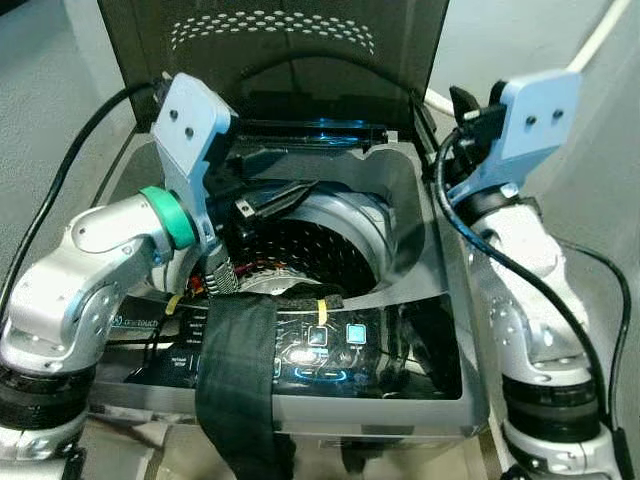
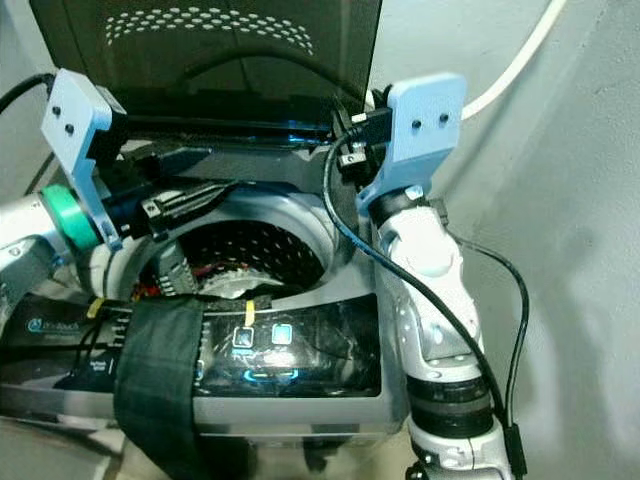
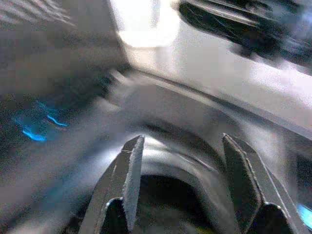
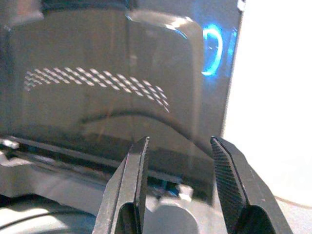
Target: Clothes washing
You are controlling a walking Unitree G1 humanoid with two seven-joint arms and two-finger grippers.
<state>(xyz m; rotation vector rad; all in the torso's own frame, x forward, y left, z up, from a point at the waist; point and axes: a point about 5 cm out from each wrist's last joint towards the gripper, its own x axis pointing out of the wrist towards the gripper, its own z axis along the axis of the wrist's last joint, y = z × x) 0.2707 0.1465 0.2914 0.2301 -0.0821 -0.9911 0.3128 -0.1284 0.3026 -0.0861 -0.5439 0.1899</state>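
Dark cloth [image 1: 238, 390] over the panel hides only a strip of the washer [image 1: 420, 300] front.

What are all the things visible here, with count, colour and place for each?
washing machine: one, grey, directly before the robot.
lid: one, dark, standing open at the back.
drum: one, silver and perforated, in the open top.
control panel: one, black with blue lights, on the front edge.
dark cloth: one, draped over the front edge.
hose: one, white, against the wall at right.
left gripper: open, black fingers, over the drum.
right gripper: open, black fingers, facing the lid.
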